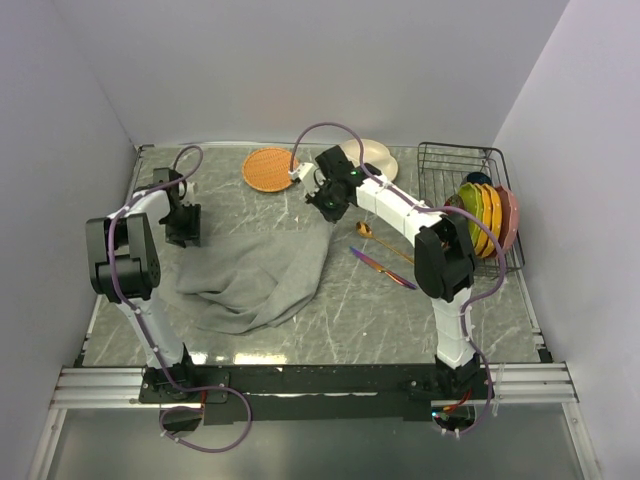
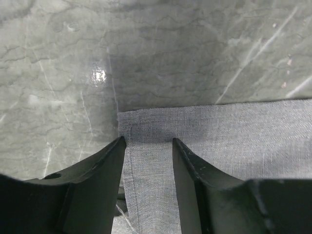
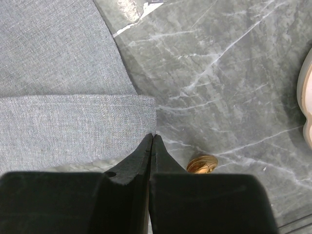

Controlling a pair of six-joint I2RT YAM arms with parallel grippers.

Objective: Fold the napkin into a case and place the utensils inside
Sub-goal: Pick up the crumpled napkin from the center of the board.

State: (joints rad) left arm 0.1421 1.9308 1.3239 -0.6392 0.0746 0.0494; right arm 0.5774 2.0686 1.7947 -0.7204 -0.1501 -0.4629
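Your left gripper (image 2: 148, 143) hangs with jaws apart, astride the napkin's (image 2: 219, 146) hemmed edge by a corner, clamping nothing. Your right gripper (image 3: 152, 137) is pinched together on the far right corner, holding up a folded band. The left arm stands elbow-high at the table's (image 1: 400, 320) left edge; the right arm reaches far forward. The spoon (image 1: 365, 229) and knife (image 1: 383, 268) lie on bare table right of the cloth, under the right forearm.

table (image 1: 350, 310): grey marbled top | mat (image 1: 268, 168): round, orange, woven, flat near far edge | dish (image 1: 378, 155): cream, right of mat, partly hidden | rack (image 1: 450, 160): black wire, far right corner | plates (image 1: 485, 220): coloured, upright on edge in rack's near end
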